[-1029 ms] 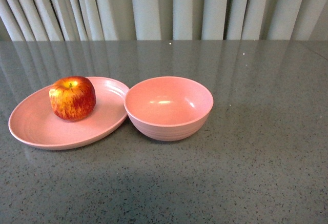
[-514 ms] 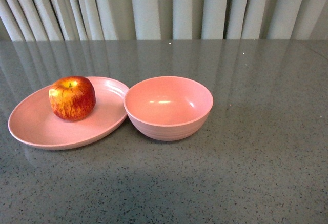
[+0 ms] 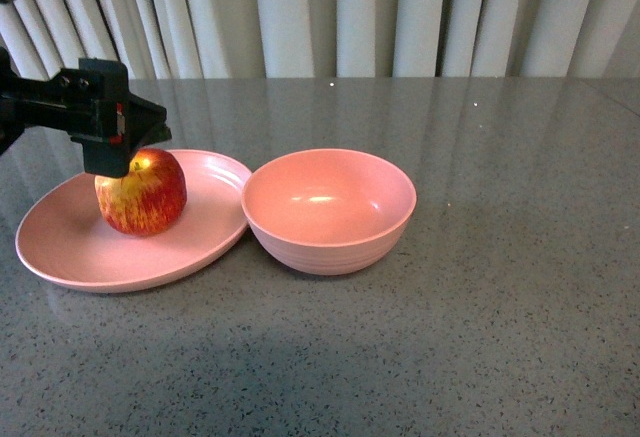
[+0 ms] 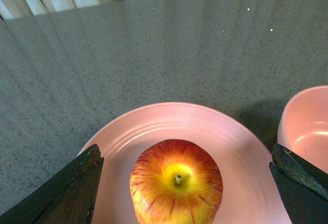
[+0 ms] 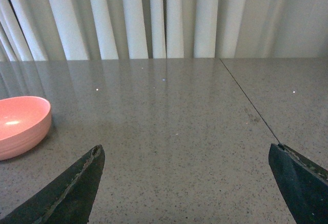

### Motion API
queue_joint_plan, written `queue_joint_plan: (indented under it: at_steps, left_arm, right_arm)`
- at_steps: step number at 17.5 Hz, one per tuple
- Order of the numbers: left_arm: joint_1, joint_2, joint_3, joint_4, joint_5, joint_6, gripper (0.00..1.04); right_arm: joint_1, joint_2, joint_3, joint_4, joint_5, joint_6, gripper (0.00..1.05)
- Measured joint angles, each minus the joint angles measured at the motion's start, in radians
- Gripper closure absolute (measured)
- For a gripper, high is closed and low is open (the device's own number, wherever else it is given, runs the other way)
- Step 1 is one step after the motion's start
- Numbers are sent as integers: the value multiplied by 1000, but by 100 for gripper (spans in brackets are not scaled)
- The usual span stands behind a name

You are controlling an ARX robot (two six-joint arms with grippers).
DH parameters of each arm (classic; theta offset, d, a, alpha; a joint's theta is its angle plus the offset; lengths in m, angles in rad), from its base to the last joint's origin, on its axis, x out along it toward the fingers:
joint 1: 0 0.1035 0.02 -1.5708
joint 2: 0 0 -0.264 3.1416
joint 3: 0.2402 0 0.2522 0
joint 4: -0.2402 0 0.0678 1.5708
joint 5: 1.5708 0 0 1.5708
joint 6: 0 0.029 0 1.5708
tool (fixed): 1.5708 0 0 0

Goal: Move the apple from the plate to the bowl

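Pale pleated curtains (image 3: pixel 300 17) hang behind the far edge of a grey speckled bench (image 3: pixel 500 337). Toward the bench's left edge lies a wide pink plate (image 3: pixel 70 247). A deeper pink bowl (image 3: pixel 330 212) stands hard against the plate's right rim, roughly midway between the left and right edges. Its glossy inside holds nothing.

A red apple (image 3: pixel 142 197) with yellow streaks sits upright on the plate, near the middle of it, with its stem dimple facing up.

The left gripper (image 3: pixel 128 147) hangs just above the apple, reaching in from the left edge. In the left wrist view its two dark fingers (image 4: pixel 72 193) stand wide apart, one to each side of the apple and clear of it, so the claw is spread and grips nothing.

The right gripper (image 5: pixel 185 149) does not show in the front view. In its own wrist view it is also spread wide, with only bare bench between its fingers and the bowl off to one side.
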Motion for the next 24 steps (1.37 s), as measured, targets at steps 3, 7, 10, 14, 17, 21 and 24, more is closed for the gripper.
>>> queue_joint_plan:
  at_steps: [3,7,10,14,17,21,24]
  left_arm:
    - [1,87,43,-6,2,-21,7]
    - [-1,163,70,-15,7,-37,7]
    - [-6,185,71,-28,5,-51,7]
    - [-13,193,72,-29,1,-57,15]
    - [-12,190,72,-29,3,-58,37]
    - [-11,127,73,-76,1,-54,39]
    - [-40,19,117,-132,-10,-48,39]
  right_arm:
    - [0,0,0,0,0,0,7]
    - [0,0,0,0,0,0,7]
    - [0,0,0,0,0,0,7]
    - [0,0,0,0,0,0,7]
    - [0,0,0,0,0,0,7]
    - [0,0,0,0,0,0,7]
    - [0,0,0,0,0,0,7]
